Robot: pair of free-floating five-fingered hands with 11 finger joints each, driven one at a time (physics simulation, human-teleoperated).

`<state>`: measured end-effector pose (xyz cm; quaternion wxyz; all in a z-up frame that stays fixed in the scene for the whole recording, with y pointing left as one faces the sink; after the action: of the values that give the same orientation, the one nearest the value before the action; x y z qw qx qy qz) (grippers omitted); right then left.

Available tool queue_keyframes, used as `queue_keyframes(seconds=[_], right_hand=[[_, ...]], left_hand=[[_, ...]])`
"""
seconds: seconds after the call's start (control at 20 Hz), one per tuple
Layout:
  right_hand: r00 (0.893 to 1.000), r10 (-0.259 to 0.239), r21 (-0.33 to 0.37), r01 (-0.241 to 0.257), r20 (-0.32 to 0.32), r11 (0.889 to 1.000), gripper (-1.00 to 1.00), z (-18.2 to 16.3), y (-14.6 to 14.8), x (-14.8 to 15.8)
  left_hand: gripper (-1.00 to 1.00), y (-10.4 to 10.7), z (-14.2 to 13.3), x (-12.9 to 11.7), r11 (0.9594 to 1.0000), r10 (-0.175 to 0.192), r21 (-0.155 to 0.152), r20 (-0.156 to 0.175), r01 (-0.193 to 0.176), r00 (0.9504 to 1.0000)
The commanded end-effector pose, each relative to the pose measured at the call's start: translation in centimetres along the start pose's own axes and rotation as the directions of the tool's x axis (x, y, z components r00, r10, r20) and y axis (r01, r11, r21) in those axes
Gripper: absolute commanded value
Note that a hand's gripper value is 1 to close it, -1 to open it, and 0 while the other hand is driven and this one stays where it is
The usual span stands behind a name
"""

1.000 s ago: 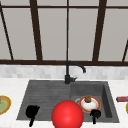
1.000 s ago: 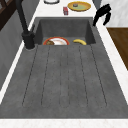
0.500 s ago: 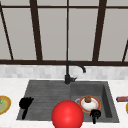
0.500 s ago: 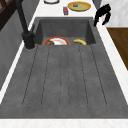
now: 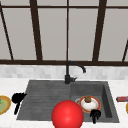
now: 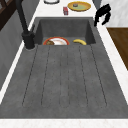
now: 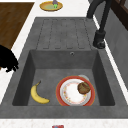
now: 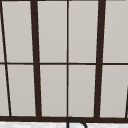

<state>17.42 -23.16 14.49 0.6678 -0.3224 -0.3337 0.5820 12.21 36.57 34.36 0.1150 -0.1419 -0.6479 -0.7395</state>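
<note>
My left hand (image 5: 17, 98) hangs over the counter just left of the drainboard, beside a yellow plate (image 5: 3, 105), with its fingers relaxed and pointing down and nothing in it. Above the front rim of the sink basin (image 6: 90, 30) my right hand (image 5: 95, 114) (image 6: 102, 13) (image 7: 7, 60) floats, fingers loosely arched downward and apart, holding nothing. Below it in the basin lie an orange-rimmed plate (image 7: 75, 93) (image 5: 90, 103) (image 6: 56, 41) with a brown lump (image 7: 83, 87) on it, and a banana (image 7: 37, 95) (image 6: 80, 42). A red ball (image 5: 67, 115) shows in the front view near the sink's front edge.
A black faucet (image 5: 68, 75) (image 6: 26, 30) (image 7: 100, 30) stands at the back between the basin and the ribbed drainboard (image 6: 65, 77). On the right counter sit a small red can (image 6: 65, 10) (image 5: 122, 99) and a yellow plate (image 6: 79, 5). A window (image 8: 67, 60) rises behind the sink.
</note>
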Motion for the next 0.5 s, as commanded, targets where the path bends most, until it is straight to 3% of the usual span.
queue_keyframes(seconds=[0.0,0.15,0.45], right_hand=[[1.0,0.0,0.0,0.0,0.0,1.0,0.0,0.0,0.0,0.0],[1.0,0.0,0.0,0.0,0.0,1.0,0.0,0.0,0.0,0.0],[1.0,0.0,0.0,0.0,0.0,1.0,0.0,0.0,0.0,0.0]], left_hand=[[-1.0,-0.2,2.2,-0.2,0.9963,0.086,0.002,-0.04,-0.086,0.9955],[-1.0,-0.3,3.8,-0.3,0.9947,0.102,0.002,-0.049,-0.102,0.9935],[-1.0,-0.7,6.1,-1.0,0.9963,0.084,0.026,-0.077,-0.082,0.9936]])
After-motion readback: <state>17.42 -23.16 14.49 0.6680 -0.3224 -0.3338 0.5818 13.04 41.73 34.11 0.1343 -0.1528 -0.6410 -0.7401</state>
